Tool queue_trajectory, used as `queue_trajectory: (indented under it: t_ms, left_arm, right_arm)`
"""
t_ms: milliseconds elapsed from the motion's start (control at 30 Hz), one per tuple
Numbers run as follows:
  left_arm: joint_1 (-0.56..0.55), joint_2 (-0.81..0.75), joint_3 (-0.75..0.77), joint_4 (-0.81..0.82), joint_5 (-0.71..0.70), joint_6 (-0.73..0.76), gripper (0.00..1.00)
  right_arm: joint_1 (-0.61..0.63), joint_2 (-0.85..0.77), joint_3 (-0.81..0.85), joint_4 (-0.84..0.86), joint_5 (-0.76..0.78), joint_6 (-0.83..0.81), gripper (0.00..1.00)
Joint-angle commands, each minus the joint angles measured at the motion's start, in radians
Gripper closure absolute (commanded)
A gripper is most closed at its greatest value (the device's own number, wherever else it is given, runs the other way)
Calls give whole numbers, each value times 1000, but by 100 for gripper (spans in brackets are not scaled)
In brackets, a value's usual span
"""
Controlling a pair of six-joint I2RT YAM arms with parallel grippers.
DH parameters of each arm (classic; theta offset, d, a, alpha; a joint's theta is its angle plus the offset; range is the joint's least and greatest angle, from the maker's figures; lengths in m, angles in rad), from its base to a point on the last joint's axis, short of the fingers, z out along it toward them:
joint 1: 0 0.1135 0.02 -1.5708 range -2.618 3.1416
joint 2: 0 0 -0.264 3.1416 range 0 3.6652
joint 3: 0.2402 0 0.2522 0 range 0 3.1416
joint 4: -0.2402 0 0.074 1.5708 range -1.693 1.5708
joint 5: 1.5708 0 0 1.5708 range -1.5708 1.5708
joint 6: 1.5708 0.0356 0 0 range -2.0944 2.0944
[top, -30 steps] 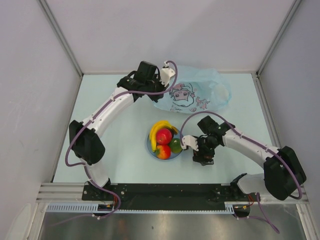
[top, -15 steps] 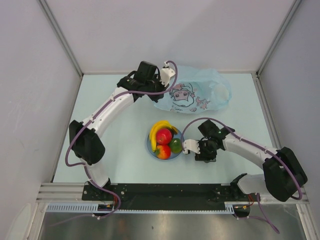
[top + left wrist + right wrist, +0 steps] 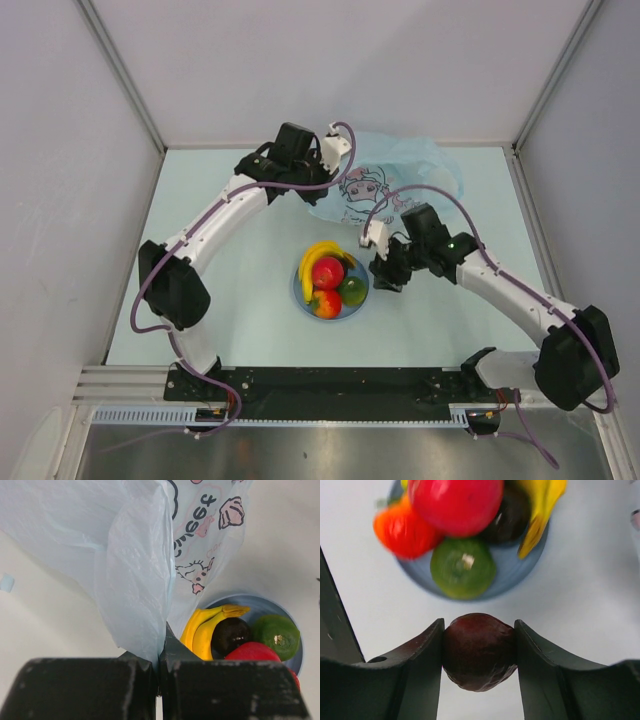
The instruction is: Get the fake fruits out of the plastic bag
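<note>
Swung toward the blue plate (image 3: 512,575), my right fingers (image 3: 420,652) grasp the maroon fruit (image 3: 479,651); left fingers (image 3: 95,690) pinch the plastic bag (image 3: 135,570). Next, I'd drop it there.

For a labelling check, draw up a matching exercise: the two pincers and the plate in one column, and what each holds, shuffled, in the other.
Column 1
1. left pincer
2. right pincer
3. blue plate

Column 2
A. green fruit and banana, among others
B. dark maroon fruit, clamped between both fingers
C. a pinched fold of the plastic bag

Pairs: 1-C, 2-B, 3-A
</note>
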Motion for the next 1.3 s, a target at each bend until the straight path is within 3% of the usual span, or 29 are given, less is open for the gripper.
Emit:
queue_trajectory:
  t_ms: [0,167,333,567,967,1100,1267]
  left_arm:
    - [-5,-34,-17,-5,11,5,100]
    - [-5,-46,-30,-7,17,9,100]
    - [-7,-43,-30,-10,17,14,100]
    - [-8,-48,-44,-8,17,19,100]
    - [-8,-23,-21,-8,37,12,100]
    - [-8,-23,-18,-10,38,11,100]
    - [-8,-25,-24,-8,40,13,100]
  right_arm:
    - [-62,94,48,218,-133,410,71]
    - [-152,205,45,414,-213,736,70]
    - [-169,299,48,554,-242,890,69]
    - [-129,340,46,563,-262,943,69]
    - [-103,401,48,576,-209,944,59]
    - [-101,411,46,580,-189,961,41]
    - [-93,415,46,583,-175,977,29]
